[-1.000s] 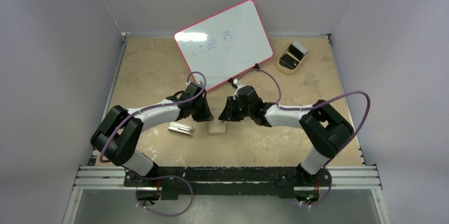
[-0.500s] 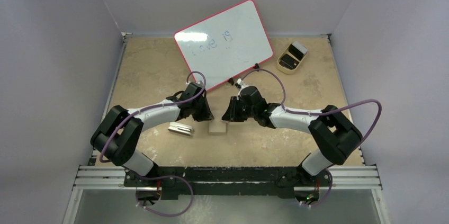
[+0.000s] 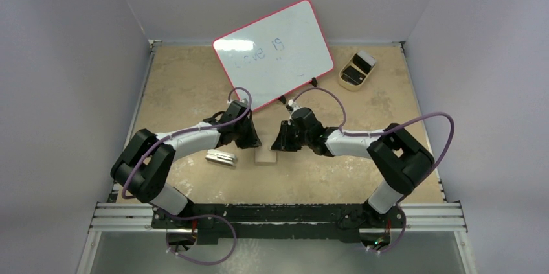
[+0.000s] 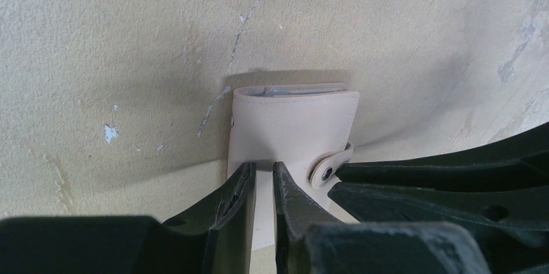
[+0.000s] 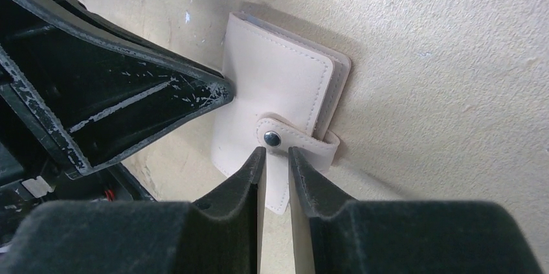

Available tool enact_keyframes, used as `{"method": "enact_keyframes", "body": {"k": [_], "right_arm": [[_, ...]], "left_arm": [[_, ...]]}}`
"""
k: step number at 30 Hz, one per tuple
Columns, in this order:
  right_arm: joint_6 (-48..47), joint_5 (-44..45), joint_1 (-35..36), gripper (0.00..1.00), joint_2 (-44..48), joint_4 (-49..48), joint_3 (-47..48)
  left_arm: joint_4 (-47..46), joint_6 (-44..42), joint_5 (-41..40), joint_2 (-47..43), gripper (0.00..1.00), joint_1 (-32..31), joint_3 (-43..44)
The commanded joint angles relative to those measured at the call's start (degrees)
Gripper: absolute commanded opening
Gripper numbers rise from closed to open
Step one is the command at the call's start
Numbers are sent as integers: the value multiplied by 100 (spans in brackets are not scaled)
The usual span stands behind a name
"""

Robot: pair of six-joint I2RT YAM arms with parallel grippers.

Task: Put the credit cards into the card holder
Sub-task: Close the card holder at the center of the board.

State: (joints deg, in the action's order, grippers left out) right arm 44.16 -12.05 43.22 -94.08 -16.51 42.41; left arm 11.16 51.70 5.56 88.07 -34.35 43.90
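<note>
Card holder (image 4: 294,128) closed, flat on table (image 4: 129,41)

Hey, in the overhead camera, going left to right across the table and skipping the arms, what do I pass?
silver-white block → card holder → tan oval tray. The whiteboard spans above the first two, so it is left out.

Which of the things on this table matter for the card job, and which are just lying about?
For the job:
- card holder, closed, tab snapped
- credit cards, only pale edges peeking from the holder's far end

Lying about:
- silver-white block, left of the holder
- whiteboard
- tan oval tray, far right
</note>
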Motion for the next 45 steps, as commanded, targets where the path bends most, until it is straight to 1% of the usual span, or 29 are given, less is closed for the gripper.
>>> {"method": "enact_keyframes", "body": {"k": [1, 10, 18, 22, 27, 30, 39, 45], "right_arm": [[-28, -95, 12, 21, -92, -267, 194], [-107, -163, 11, 19, -242, -332, 307], [-168, -305, 11, 17, -444, -144, 412], [-276, -349, 19, 16, -333, 124, 525], [-353, -261, 13, 17, 123, 717, 716], [-390, 38, -53, 17, 219, 914, 817], [-527, -110, -89, 17, -313, 865, 1047], [-613, -25, -81, 16, -494, 782, 1087]], "left_arm": [[-186, 49, 3, -14, 15, 21, -44], [-201, 68, 10, -38, 15, 18, -39], [-176, 60, 11, -46, 15, 20, -32], [-146, 51, 8, -49, 15, 16, -23], [-100, 46, 5, -103, 15, 23, 40], [-81, 28, -8, -59, 15, 16, 70], [-97, 42, -8, -37, 15, 20, 46], [-75, 46, -20, -54, 15, 16, 48]]}}
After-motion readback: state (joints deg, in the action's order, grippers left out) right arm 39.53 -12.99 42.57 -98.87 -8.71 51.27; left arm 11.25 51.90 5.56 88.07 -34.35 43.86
